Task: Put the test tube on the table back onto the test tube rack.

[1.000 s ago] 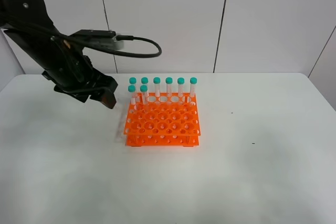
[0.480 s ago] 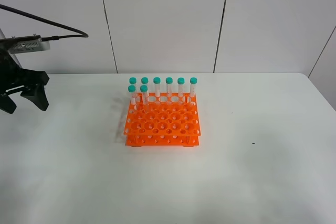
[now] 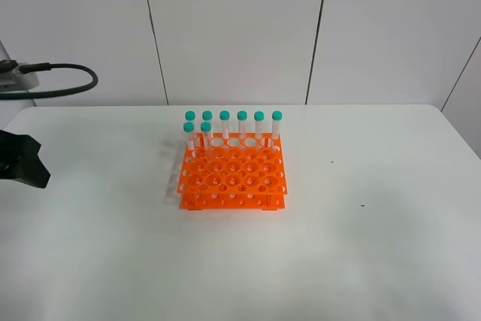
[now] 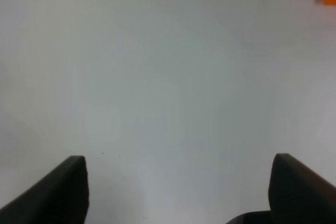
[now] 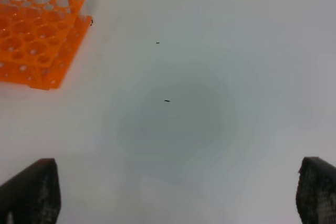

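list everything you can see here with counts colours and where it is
test tube rack: one, bright orange, middle of the table
test tubes: eight, clear with teal caps, upright in the rack; six along its back row, two in the next row at the left end
table: one, white, fills the lower part of the high view; no tube lying on it
small dark specks: two, on the table right of the rack
wall panels: white with dark seams, behind the table
cable: one, black, far left edge, above the table
left gripper: one, black, open and empty, over bare table at the far left edge
right gripper: one, black, open and empty, over bare table right of the rack
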